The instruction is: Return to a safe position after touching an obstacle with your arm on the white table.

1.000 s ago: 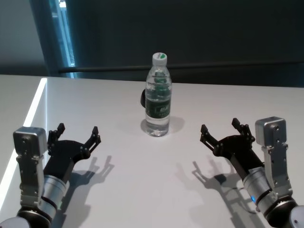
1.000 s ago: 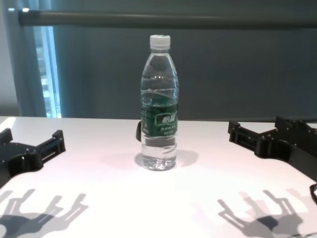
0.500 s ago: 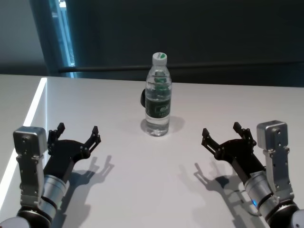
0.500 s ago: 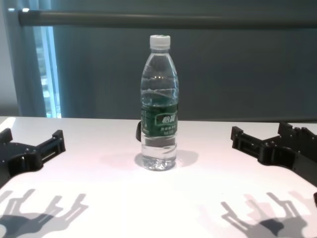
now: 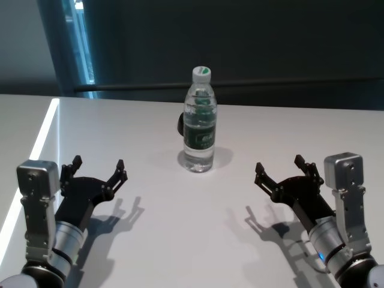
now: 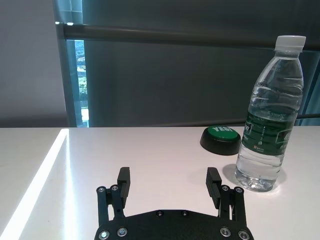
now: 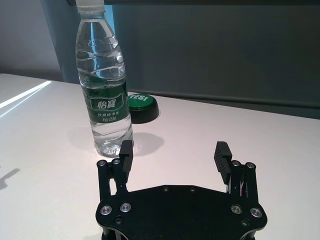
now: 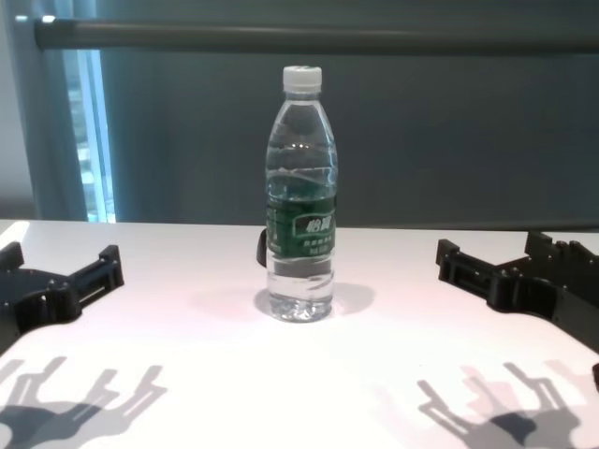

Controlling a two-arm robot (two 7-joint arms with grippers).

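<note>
The obstacle, a clear water bottle (image 5: 200, 126) with a white cap and dark green label, stands upright mid-table on the white table (image 5: 180, 234). It also shows in the chest view (image 8: 301, 215), the left wrist view (image 6: 267, 130) and the right wrist view (image 7: 104, 95). My left gripper (image 5: 98, 163) is open and empty, low over the table, near and left of the bottle. My right gripper (image 5: 278, 163) is open and empty, near and right of the bottle, well apart from it. Both also show in the chest view: left (image 8: 61, 254), right (image 8: 493, 245).
A black-based green button (image 6: 222, 134) sits on the table just behind the bottle, also in the right wrist view (image 7: 141, 102). A dark rail (image 8: 309, 36) and dark wall run behind the table. The table's left edge (image 5: 45, 138) is lit by a window.
My right gripper drew back a little toward me and away from the bottle a second ago, then stayed still. The left gripper and the bottle have not moved.
</note>
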